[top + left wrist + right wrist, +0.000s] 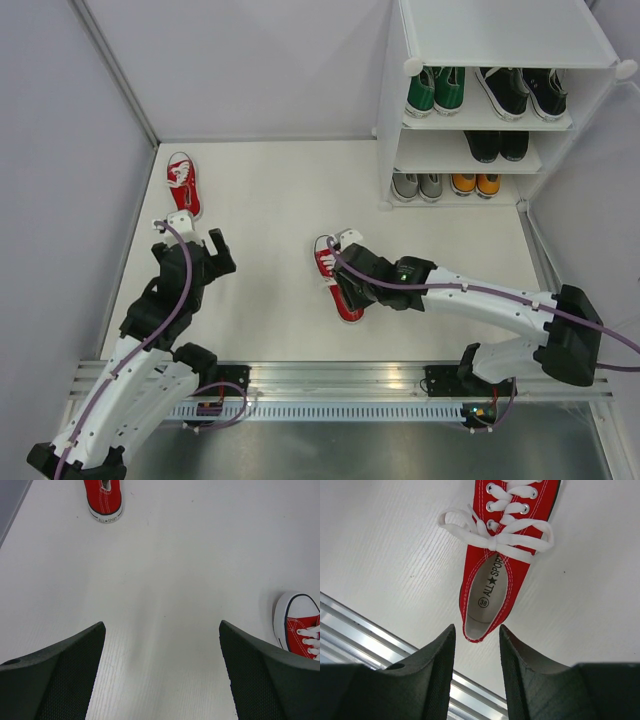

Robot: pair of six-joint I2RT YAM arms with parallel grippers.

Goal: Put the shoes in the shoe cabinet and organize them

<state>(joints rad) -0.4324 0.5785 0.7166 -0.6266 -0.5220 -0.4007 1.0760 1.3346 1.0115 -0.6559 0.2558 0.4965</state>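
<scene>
One red shoe [330, 258] lies mid-floor, its heel toward the near rail. My right gripper [348, 298] hovers over that heel. In the right wrist view the jaws [477, 628] stand apart, the heel of the red shoe [495, 575] just past the fingertips and not clamped. A second red shoe [184, 183] lies at the far left. My left gripper [198, 228] is wide open just short of it, nothing between its fingers [162, 625]. The left wrist view shows that shoe's heel [104, 497] at the top and the other shoe's toe [300, 625] at right.
The shoe cabinet [500, 30] stands at the back right. It holds green shoes [435, 90], black shoes [522, 92], another black pair [497, 145], grey shoes [417, 185] and orange shoes [475, 184]. An aluminium rail [340, 380] runs along the near edge. Walls close both sides.
</scene>
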